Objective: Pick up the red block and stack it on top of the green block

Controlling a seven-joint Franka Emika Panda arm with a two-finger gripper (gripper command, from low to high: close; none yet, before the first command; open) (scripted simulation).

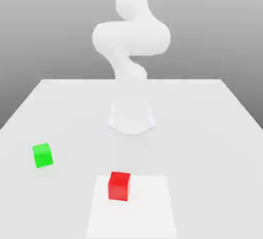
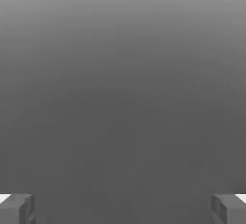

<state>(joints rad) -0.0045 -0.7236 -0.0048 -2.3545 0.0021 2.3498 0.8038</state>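
Note:
The red block (image 1: 119,185) sits on the table near the front, on a paler square patch (image 1: 154,207). Apart from it, toward the exterior view's left, the green block (image 1: 42,155) rests on the table. The white arm (image 1: 131,43) rises from its base (image 1: 131,117) behind both blocks and runs up out of the picture. In the hand view my gripper (image 2: 123,209) is open: its two grey fingertips (image 2: 17,208) stand far apart with nothing between them, against a plain grey background.
The white table (image 1: 205,130) stretches wide around the arm's base, with its back edge behind the arm and its side edges slanting at both sides of the exterior view.

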